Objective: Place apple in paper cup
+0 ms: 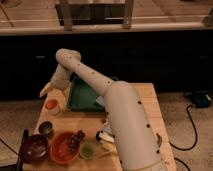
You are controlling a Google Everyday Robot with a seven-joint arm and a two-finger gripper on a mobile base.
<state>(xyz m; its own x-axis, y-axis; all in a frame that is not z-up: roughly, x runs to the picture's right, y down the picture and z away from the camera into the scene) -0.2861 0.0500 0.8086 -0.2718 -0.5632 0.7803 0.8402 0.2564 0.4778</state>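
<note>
There is only one camera view. A pale wooden table (146, 98) carries a green tray (81, 98) near its far edge, and I take this tray as the landmark.

The robot arm (125, 127) is thick and cream-coloured. It rises from the near side of the tray, crosses over the tray's right part, bends at an elbow beyond the far edge, and then comes down past the tray's left edge. The gripper (46, 90) hangs just to the left of the tray, level with its far left corner, with a pale tip pointing down and to the left. It stands wide open.

The paper cup (52, 110) stands upright beside the left edge of the tray, just under the gripper. The apple (51, 104) shows as a red-orange round at the mouth of this cup, so it appears to sit in the cup. A small gap seems to separate the apple from the gripper.

Nearer to the camera than the tray, on its left side, a dark grey cup (46, 128) stands. Still nearer lie a dark red bowl (34, 148), an orange bowl (62, 148) and a small green cup (88, 149), in a row from left to right.
</note>
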